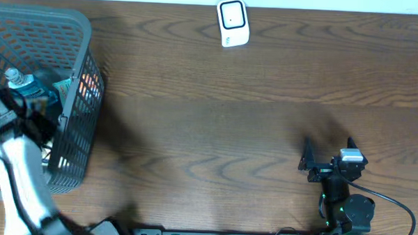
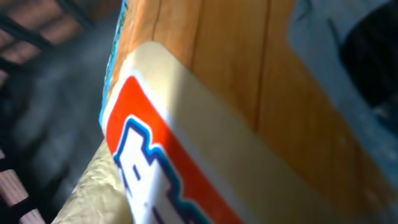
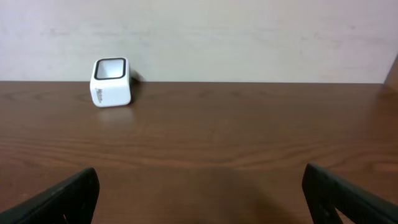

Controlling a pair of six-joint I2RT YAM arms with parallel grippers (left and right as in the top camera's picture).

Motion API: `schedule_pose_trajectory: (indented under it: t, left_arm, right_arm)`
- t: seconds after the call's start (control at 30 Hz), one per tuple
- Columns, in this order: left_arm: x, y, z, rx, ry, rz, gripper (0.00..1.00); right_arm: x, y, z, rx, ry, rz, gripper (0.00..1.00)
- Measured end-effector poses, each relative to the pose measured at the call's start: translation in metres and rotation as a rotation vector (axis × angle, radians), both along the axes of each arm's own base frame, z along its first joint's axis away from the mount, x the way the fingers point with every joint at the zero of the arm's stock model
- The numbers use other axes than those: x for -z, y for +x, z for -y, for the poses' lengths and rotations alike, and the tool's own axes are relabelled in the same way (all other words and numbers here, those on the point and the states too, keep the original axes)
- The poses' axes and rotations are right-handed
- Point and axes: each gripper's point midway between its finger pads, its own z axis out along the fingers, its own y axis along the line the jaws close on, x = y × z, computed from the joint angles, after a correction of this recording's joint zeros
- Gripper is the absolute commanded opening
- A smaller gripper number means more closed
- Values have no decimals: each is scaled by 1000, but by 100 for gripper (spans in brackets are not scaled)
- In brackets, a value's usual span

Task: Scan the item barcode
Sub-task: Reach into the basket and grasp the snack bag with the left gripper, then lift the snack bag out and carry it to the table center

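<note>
The bench [image 1: 216, 125] is dark brown wood; we see its grain plainly under a low satin sheen that catches the light in pale bands. The basket [image 1: 81, 71] is a matt grey plastic lattice. Inside it we make out a bottle [image 1: 29, 89] of clear plastic with a shiny blue label. The scanner [image 1: 232, 23] is smooth, glossy white plastic with a pale glassy window framed in black. Close to the left wrist camera we see a bag [image 2: 205, 155] of glossy printed plastic, beside a pale surface [image 2: 93, 193] that looks rough and pebbly. The right end effector [image 3: 200, 186] has fingers [image 3: 71, 196] of dark matt plastic. The left arm [image 1: 19, 174] wears a smooth white shell.
</note>
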Motion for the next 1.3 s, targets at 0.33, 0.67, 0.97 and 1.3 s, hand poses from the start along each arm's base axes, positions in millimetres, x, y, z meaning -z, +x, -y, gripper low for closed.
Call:
schedule_pose_trajectory:
  t: [0.33,0.67,0.97,1.3]
  left_arm:
    - [-130,-6,15,-14,214,402,7]
    - [-205,-24,-2,-136,450,603,7]
    - [-260,1,33,20,374,918,7]
    - [-300,29,168,597,43,1170,7]
  right_arm:
    - [0,0,0,0,0,1,99]
    - [0,0,0,0,0,0,99]
    - [0,0,0,0,0,0,99]
    - [0,0,0,0,0,0,99]
